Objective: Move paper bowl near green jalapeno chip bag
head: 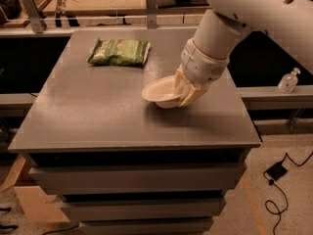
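Gripper (185, 95) is clamping the right rim of the bowl (157, 92), holding it tilted just right of the middle of the table (88, 116), with the arm (230, 28) coming in over the far-right corner. Bag (119, 52) is lying flat by the far edge, left of centre, well apart from the bowl, with plain tabletop showing between them. A bottle (288, 81) is standing on the ledge beyond the right edge, and a cable (276, 173) is lying on the floor.

Can't see everything here

Gripper (185, 95) clamps the right rim of the paper bowl (157, 90), hiding that side; green jalapeno chip bag (119, 52) behind the bowl, lettering unreadable.
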Tool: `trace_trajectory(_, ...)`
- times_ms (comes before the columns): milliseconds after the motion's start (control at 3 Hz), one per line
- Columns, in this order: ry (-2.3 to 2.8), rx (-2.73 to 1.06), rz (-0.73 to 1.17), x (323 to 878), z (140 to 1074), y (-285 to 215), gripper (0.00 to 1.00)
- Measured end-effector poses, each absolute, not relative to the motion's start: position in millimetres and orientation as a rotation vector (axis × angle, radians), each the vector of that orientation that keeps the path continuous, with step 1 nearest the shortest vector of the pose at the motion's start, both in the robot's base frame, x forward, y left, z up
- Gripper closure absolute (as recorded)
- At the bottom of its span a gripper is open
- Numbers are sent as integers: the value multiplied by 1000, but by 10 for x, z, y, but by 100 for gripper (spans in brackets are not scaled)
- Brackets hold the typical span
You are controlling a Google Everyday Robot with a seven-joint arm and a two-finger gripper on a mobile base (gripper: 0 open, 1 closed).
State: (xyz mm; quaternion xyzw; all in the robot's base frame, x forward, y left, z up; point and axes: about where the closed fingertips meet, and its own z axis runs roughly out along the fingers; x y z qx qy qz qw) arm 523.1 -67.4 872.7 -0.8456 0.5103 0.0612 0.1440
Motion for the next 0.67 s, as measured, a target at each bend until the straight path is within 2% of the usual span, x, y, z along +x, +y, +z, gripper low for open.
trace_trajectory(667,1409,-2376,49,5676,9057,-845,100)
